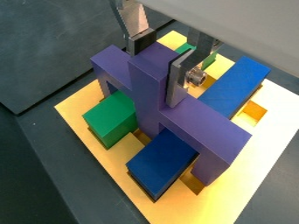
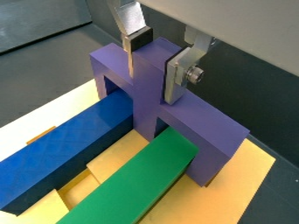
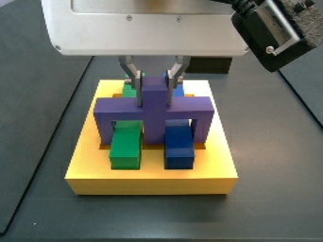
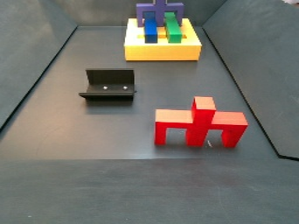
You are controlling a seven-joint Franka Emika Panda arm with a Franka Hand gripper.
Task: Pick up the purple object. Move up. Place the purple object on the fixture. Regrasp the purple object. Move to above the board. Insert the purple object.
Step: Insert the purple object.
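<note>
The end effector [image 1: 160,61] stands directly above the board [image 3: 151,175], and its two silver fingers [image 2: 176,74] are closed narrowly on the upright stem of the purple object [image 3: 153,109]. The piece therefore lies straight below the end effector, between the pads, with the stem pointing up into the grip. Its long axis, the wide bar, runs crosswise over the green bar [image 3: 125,142] and the blue bar [image 3: 178,144], which lie side by side along the board. In both wrist views the legs of the purple object come down on the outer side of each bar, so the piece bridges them. In a side view the legs seem to reach down to the yellow top. They are not yet seated in the slots, and the feet of the outer legs show beside the bars. I judge that the insertion has not begun, and the coming move depends only on this vertical relation: press straight down.

Counted on the dark surface [image 4: 70,114]: one purple object, one board, one green bar, one blue bar, one black fixture [image 4: 107,85] standing empty well apart from the board, and one red pronged piece [image 4: 200,122] nearer the camera, untouched
</note>
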